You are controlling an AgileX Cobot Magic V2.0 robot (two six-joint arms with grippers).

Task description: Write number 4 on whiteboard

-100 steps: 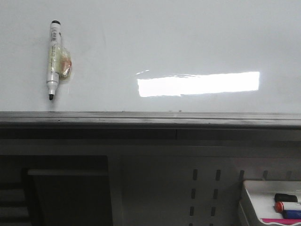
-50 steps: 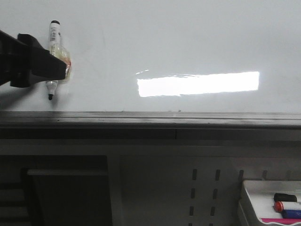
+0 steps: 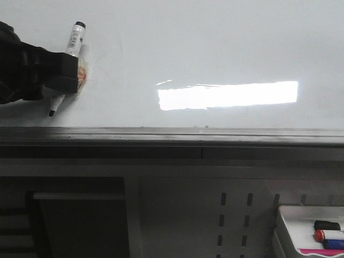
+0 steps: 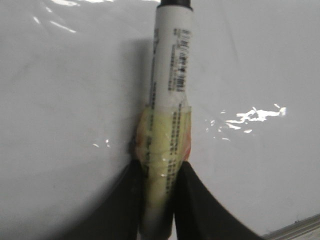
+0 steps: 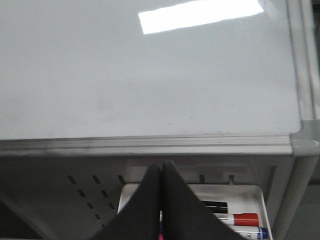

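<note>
Whiteboard [image 3: 204, 54], large glossy white panel with a bright rectangular glare and a grey metal ledge [image 3: 172, 135] along its near edge: lying ahead of me, surface blank, no stroke of the number 4 drawn yet.

Item 1: white-barrelled marker with black end, black nib and a yellowish tape wrap [image 3: 65, 69]. Lying tilted on the board near its left end, nib toward the ledge.

Item 2: my left gripper [image 4: 157, 205]. Jaws clamped on the marker at and just below the taped band; the wrist view shows the fingers [image 4: 197, 200] pressed against both sides of the barrel.

Item 3: my right gripper [image 5: 161, 195]. Fingers pressed together, holding nothing, hovering over the small white tray of spare markers [image 5: 250, 192] below the ledge.

Step in hand, as I judge it: securing the marker for writing. To do it well: hold firm so the barrel cannot twist, lift without dragging the nib, then carry it to open board with room for all 3 strokes.
</note>
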